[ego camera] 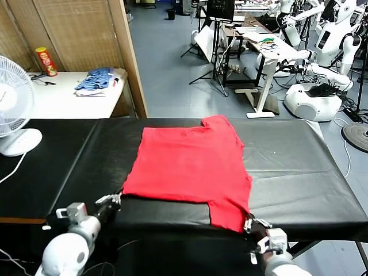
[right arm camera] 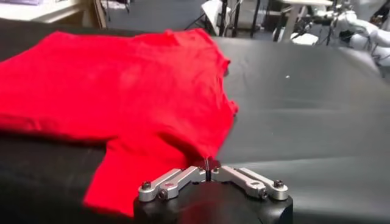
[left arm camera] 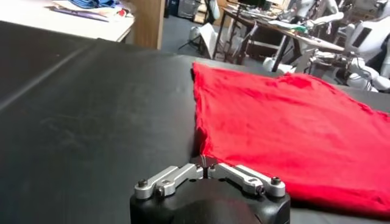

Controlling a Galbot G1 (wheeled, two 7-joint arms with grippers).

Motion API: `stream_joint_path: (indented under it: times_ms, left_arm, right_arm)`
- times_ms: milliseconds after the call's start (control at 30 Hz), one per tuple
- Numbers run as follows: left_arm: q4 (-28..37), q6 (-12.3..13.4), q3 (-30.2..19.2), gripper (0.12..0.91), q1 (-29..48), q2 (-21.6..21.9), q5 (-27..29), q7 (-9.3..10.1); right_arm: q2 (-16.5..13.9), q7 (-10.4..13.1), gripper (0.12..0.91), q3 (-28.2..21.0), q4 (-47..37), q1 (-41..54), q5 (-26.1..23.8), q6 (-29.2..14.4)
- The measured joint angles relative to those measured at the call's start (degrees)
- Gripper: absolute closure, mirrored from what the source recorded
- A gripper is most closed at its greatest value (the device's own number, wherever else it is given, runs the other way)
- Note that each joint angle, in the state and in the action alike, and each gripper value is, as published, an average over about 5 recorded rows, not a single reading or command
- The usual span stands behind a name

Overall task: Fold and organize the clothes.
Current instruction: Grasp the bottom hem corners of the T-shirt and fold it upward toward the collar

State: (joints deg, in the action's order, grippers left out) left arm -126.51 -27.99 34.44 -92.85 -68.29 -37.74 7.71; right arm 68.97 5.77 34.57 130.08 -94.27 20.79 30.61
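1. Left end effector [ego camera: 118, 198] is clenched on the near-left corner of the red T-shirt [ego camera: 187, 164]; the left wrist view shows the fingertips pinched onto the cloth edge.
2. Right end effector [ego camera: 249, 221] is likewise clamped on the tee's near-right edge, by the sleeve that hangs toward you.
3. Tee lies flat, plain side up, mid black surface [ego camera: 299, 172], w/ the far sleeve pointing away from you.
4. Step, as I read it: both near corners gripped, fold abt to start.
5. Next move calls for lifting both sides evenly and carrying the near edge over the tee toward its far edge; keep tension equal or it'll skew.
6. Blue striped heap [ego camera: 95, 80] sits well beyond the tee on the white table; ignore it.
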Motion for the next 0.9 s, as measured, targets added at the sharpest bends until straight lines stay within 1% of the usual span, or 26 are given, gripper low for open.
stream_joint_path:
  times_ms: [167,367,600,767,900]
  left_arm:
    - [-0.5,1.4,0.0,0.905,1.6,-1.0,-0.2,0.42]
    - [2.6,2.0,-1.8,0.905,7.1,-0.7,0.0,0.27]
    - [8.9,2.6,-4.3,0.905,14.2,0.3,1.0,0.03]
    - [14.2,3.0,-6.3,0.905,19.6,0.9,2.7,-0.03]
    - [18.5,3.4,-8.1,0.905,23.7,0.7,4.5,-0.05]
  right_arm:
    - [-3.0,-2.2,0.903,-1.0,-6.2,6.8,1.8,-4.1]
    - [-4.1,-3.9,0.903,-4.6,-14.4,15.8,1.6,-8.2]
    - [-3.9,-4.8,0.903,-9.9,-23.6,23.9,0.2,-11.9]
    - [-2.8,-4.8,0.903,-13.2,-30.0,29.3,-1.6,-13.5]
    - [-1.7,-4.8,0.903,-15.0,-34.4,33.3,-2.0,-14.3]
